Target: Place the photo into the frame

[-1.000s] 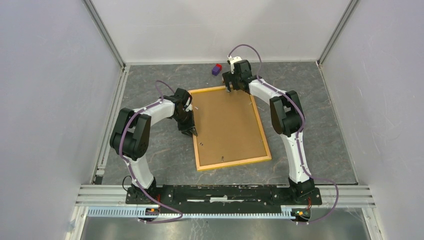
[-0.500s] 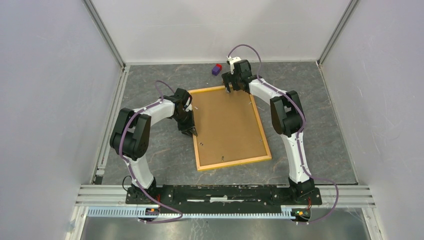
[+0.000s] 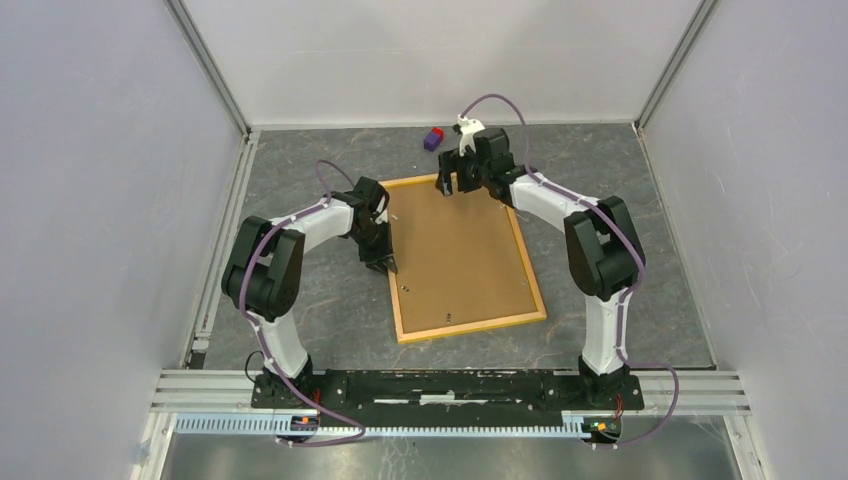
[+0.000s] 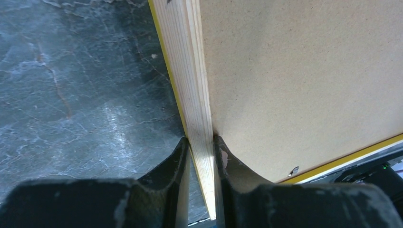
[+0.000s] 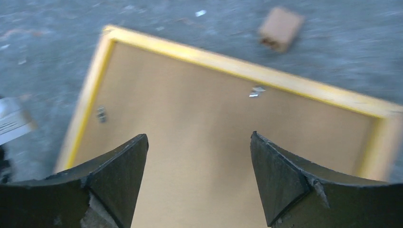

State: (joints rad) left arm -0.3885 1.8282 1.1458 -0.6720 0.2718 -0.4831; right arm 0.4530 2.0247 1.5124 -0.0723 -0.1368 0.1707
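Note:
The frame of orange-yellow wood lies back up on the grey table, with a plain brown backing board filling it. The photo is out of view. My left gripper is shut on the frame's left rail; in the left wrist view the fingers pinch the pale wood rail from both sides, beside the backing board. My right gripper is open and empty above the frame's far edge; in the right wrist view it hovers over the backing board, with the frame rail beyond.
A small purple and red block lies on the table just beyond the frame's far edge, and a tan block shows blurred in the right wrist view. Small metal clips sit along the board's edges. White walls close in the table on three sides.
My right gripper has swung a little to the left over the frame's far edge, and its elbow has moved out to the right. The left gripper keeps its hold on the rail.

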